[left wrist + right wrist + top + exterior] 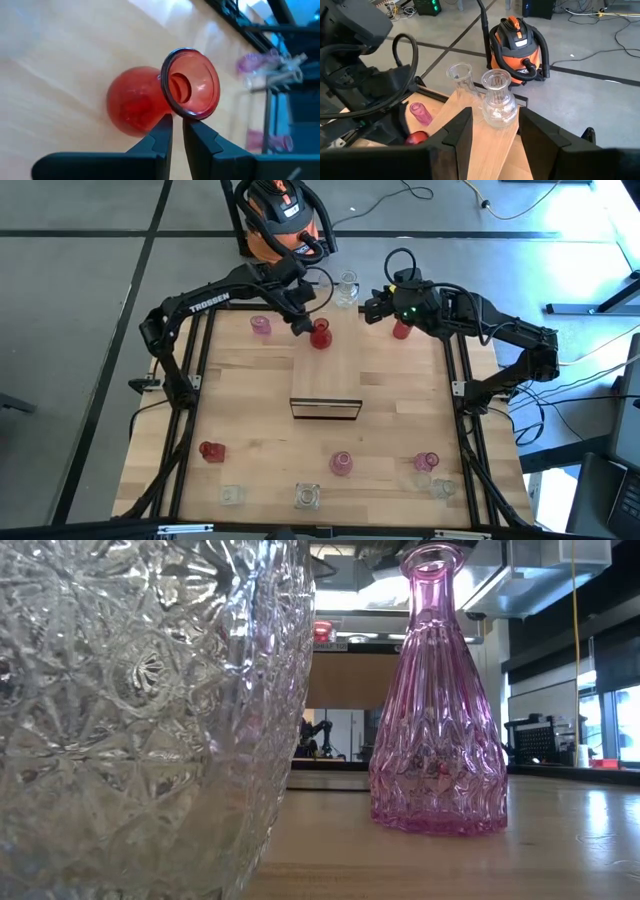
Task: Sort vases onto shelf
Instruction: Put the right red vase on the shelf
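Red vase (320,335) upright at the far middle of the surface (250,380), rim pinched in the left hand (300,326).

Seen close in the left wrist view, red vase (150,97) with fingers (160,132) nearly pressed together on its lip. Shelf (327,395) just nearer, at centre, two clear vases on its far end. Right hand (372,308) part open at the far right, beside another red vase (402,330), facing two clear vases (497,102). Low view mostly blocked by a clear cut-glass vase (140,710) and a pink vase (437,710); arms hidden there. Orange vacuum (283,215) beyond the far edge.
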{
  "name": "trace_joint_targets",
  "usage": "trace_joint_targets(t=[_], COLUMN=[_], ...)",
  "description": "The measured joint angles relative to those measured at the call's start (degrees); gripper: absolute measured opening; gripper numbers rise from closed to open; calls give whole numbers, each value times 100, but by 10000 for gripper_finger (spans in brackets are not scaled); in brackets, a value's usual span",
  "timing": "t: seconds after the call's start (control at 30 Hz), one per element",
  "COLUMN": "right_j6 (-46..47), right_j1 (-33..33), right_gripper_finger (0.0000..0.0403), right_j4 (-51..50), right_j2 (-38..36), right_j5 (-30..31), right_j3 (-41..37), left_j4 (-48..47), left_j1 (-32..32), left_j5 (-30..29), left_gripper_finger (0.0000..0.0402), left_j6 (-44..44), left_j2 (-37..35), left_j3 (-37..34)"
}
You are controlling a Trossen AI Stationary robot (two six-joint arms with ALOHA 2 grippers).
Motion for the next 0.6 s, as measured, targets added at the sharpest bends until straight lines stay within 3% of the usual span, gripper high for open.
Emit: trace_joint_targets(t=[0.13,0.47,0.6], right_j6=[0,57,66], right_j1=[0,7,7], right_gripper_finger=[144,144,144], right_j4=[43,83,81], right_j2=[0,1,2], right_j5=[-29,-155,-171], right_j3=[0,0,0], left_j4=[387,991,1073], left_j1=[-82,-148,-231], left_j5=[-357,-368,-646], left_gripper_finger=[37,37,37], left_j6=[-33,-178,-158], left_j2=[0,250,406], left_j3=[0,2,2])
